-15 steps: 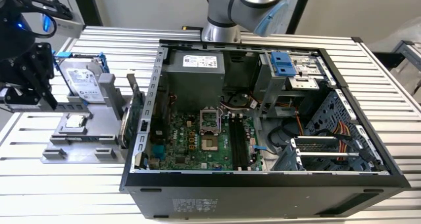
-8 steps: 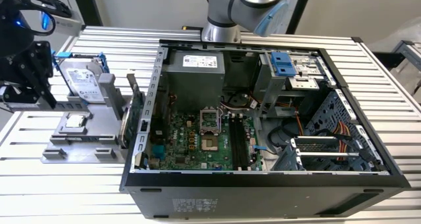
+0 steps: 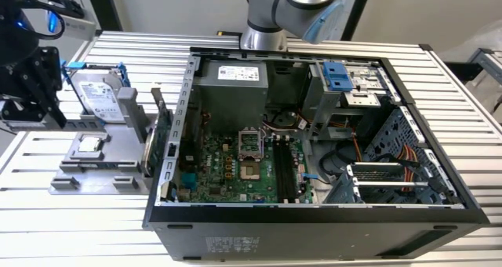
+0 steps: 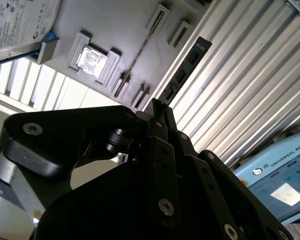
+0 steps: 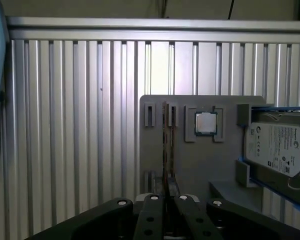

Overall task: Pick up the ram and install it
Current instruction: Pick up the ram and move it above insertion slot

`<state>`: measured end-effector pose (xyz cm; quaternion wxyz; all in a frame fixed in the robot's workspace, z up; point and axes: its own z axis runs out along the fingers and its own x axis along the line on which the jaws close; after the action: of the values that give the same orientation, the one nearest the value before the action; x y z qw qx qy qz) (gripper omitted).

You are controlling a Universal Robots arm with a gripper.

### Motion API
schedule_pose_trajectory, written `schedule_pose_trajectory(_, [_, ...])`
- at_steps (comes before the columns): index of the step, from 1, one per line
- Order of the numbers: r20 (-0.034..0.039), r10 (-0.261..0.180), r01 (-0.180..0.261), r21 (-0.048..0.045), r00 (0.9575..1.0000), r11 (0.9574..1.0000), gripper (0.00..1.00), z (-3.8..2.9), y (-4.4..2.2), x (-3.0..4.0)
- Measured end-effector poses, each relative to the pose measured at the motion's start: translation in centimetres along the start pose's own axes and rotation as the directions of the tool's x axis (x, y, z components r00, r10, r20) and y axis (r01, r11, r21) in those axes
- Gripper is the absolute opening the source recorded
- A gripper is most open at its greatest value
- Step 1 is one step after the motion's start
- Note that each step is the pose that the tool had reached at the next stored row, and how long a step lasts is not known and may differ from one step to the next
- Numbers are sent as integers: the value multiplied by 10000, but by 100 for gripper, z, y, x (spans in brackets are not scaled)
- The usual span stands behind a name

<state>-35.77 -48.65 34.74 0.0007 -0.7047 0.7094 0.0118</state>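
Note:
The ram [image 4: 182, 72] is a long dark stick with a row of black chips. In the second wrist view it runs out from my gripper [image 4: 157, 107], whose black fingers are shut on it. The first wrist view shows the ram [image 5: 165, 150] edge-on, passing between the fingers of the gripper [image 5: 165, 197] above the grey fixture [image 5: 190, 160]. In the exterior view my gripper [image 3: 32, 119] hangs at that view's far left, raised over the grey fixture [image 3: 94, 173] and well apart from the open computer case [image 3: 314, 220].
The case holds a green motherboard [image 3: 227, 167] with long black slots [image 3: 283, 170] and cables at the exterior view's right. The fixture carries a hard drive [image 3: 98, 96], a processor chip [image 3: 90, 143] and a standing green card [image 3: 161, 134]. All rests on a slatted metal table [image 3: 63, 232].

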Motion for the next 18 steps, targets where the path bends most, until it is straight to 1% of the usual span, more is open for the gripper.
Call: schedule_pose_trajectory(18, [0, 0, 0, -1, 10000, 10000, 0, -98, 2, -2])
